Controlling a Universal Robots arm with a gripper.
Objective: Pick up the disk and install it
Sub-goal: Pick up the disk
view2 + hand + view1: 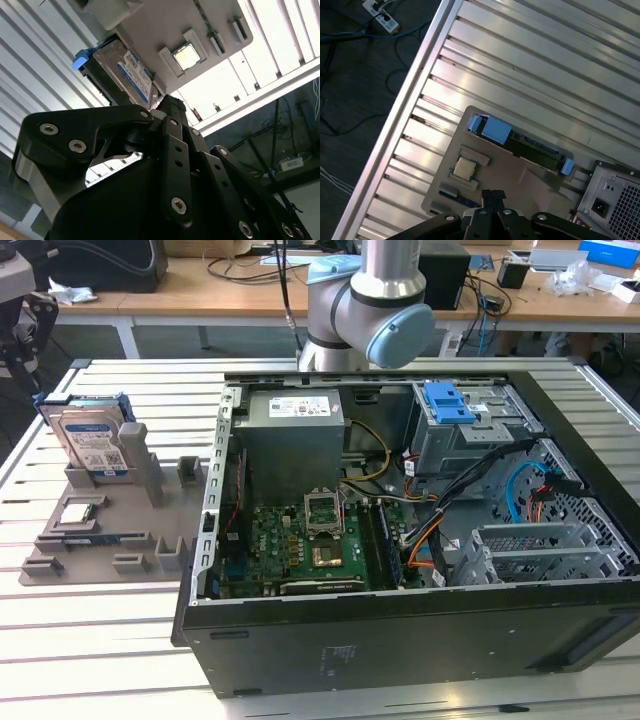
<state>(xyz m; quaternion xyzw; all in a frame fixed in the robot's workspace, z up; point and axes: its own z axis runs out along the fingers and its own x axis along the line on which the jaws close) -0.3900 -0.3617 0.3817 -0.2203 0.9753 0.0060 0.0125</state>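
Observation:
The disk [95, 440] is a silver hard drive with a white-and-blue label, clipped in a blue carrier. It stands on edge in a slot of the grey holder tray [120, 540], at the exterior view's left. Both wrist views look down on it from well above: the second wrist view shows the disk [132, 75] by its label, the first wrist view shows the disk [525, 147] edge-on between blue carrier ends. My gripper [170, 102] hangs high over the tray, apart from the disk. In the first wrist view the gripper [492, 194] has its black fingers together, holding nothing.
A small square silver chip [78, 512] lies in the same tray beside the disk. The open computer case [400, 640] takes up the exterior view's middle and right, with a drive bay under a blue latch [450, 400], cables and a motherboard. The slatted metal table [520, 60] ends at an edge nearby.

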